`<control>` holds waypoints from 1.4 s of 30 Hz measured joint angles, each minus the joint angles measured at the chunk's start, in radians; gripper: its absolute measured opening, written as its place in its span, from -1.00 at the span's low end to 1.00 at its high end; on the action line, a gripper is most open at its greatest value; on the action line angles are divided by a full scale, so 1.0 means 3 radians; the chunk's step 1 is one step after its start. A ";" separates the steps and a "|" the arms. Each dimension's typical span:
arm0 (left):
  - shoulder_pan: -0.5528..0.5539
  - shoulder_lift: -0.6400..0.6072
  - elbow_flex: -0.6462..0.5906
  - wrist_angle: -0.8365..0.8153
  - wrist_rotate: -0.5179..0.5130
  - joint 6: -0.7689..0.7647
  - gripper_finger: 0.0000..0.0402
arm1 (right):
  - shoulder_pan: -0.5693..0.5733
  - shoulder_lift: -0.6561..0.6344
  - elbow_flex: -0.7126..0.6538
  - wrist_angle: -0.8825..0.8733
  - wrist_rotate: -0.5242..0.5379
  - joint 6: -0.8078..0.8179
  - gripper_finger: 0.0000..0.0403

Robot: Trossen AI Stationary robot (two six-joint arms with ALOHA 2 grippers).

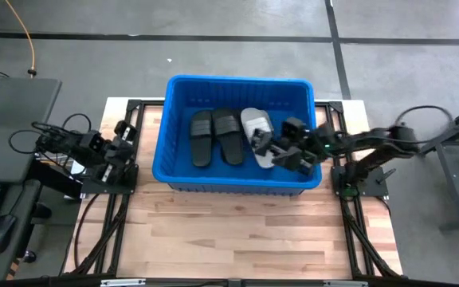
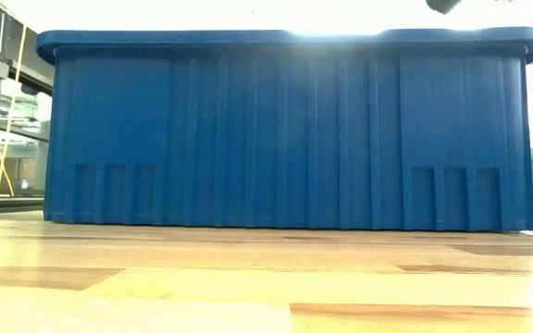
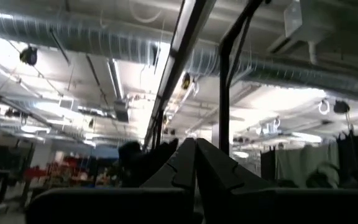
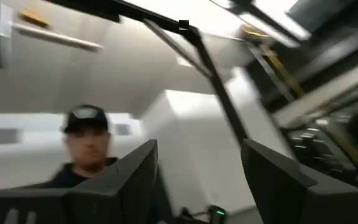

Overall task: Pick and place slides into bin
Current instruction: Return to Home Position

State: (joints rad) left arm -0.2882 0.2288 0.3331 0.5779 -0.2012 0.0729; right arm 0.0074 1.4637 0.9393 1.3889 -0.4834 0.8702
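Right claw [image 1: 287,145] is held well above the right rim of the bin [image 1: 159,127], with its fingers part open and nothing gripped. Within the bin, two black slides [image 1: 202,137] are laid side by side near the middle, and a light grey slide [image 1: 255,122] is set to their right. No slide is seen on the tabletop [image 1: 237,231] outside the bin. Left claw [image 1: 124,137] is parked beside the bin's left wall, fingers pressed together. Placing is judged finished, and the return to rest is in hand. Next, a retreat from the bin's right side is called for.
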 joint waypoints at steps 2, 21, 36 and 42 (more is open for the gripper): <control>0.0000 -0.0122 -0.0094 -0.0071 0.0002 0.0006 -0.97 | -0.0001 -0.0326 -0.0206 -0.0409 0.0028 -0.0203 0.09; 0.0000 -0.0722 -0.0150 -0.0948 -0.0420 0.0216 -0.97 | 0.0577 -0.2571 -0.1726 -0.1988 0.1373 -0.1398 0.09; 0.0000 -0.0740 -0.0148 -0.1407 -0.0359 0.0350 -0.97 | 0.0881 -0.3027 -0.2607 -0.1536 0.1621 -0.1794 0.09; 0.0000 -0.0742 -0.0171 -0.1568 -0.0426 0.0291 -0.97 | 0.0902 -0.3034 -0.3100 -0.0696 0.1579 -0.1696 0.09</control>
State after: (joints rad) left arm -0.2882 0.0063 0.2819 0.1076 -0.3290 0.1600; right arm 0.2779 0.5536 0.0093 1.1802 -0.0098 0.3614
